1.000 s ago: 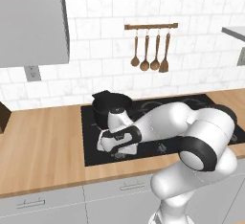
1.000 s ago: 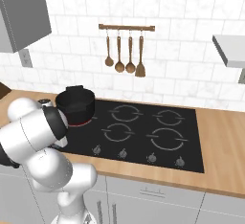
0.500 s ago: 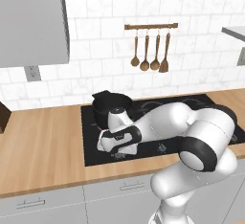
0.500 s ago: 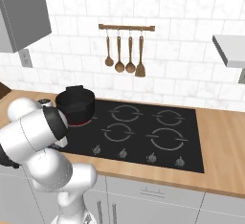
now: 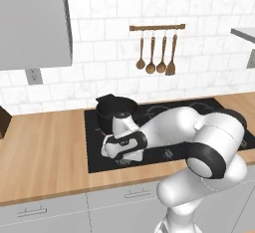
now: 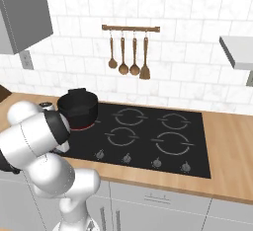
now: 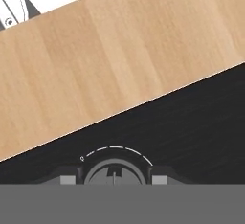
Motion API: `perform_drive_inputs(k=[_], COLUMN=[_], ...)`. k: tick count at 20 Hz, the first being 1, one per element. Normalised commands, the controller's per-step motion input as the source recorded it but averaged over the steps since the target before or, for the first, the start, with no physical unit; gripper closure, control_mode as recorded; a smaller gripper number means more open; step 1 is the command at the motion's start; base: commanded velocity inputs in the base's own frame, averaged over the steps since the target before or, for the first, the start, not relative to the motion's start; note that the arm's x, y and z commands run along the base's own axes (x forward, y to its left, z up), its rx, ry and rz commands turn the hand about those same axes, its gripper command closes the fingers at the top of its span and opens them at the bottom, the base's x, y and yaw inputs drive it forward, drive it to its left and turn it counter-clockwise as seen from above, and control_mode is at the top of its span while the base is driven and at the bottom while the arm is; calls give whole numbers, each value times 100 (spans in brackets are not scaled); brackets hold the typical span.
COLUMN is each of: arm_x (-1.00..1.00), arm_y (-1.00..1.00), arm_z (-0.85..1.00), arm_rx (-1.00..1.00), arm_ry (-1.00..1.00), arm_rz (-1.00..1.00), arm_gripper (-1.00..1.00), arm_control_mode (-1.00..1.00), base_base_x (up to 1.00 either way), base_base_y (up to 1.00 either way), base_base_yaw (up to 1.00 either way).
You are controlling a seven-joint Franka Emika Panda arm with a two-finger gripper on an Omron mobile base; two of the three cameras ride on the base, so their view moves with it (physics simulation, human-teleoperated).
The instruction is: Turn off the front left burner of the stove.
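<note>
**Tool clamped on front-left knob**

Tabletop: light wood, carrying the stove, black glass. Black pot on front-left ring, red glow beneath it. Front left burner lies just behind and to the right of the tool. Tool fingers pinch a small round knob at the stove's front-left edge.

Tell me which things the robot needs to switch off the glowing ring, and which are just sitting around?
For the job: stove, front left burner, knob, gripper closed on that knob.
Just there: black pot, hanging wooden utensils, wooden countertop.
</note>
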Motion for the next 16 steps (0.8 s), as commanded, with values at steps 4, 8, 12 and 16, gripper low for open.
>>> perform_drive_inputs(k=[4, 8, 12, 16], arm_x=[-16, -14, -13, -7], arm_y=[0, 0, 0, 0], arm_z=[-16, -19, -17, -14], arm_rx=[0, 0, 0, 0], arm_ry=[0, 0, 0, 0], arm_rz=[-10, -14, -18, -23], arm_gripper=[100, 100, 100, 100], arm_control_mode=[-100, -100, -100, -100], base_base_x=[0, 0, 0, 0], base_base_y=[0, 0, 0, 0], base_base_yaw=[0, 0, 0, 0])
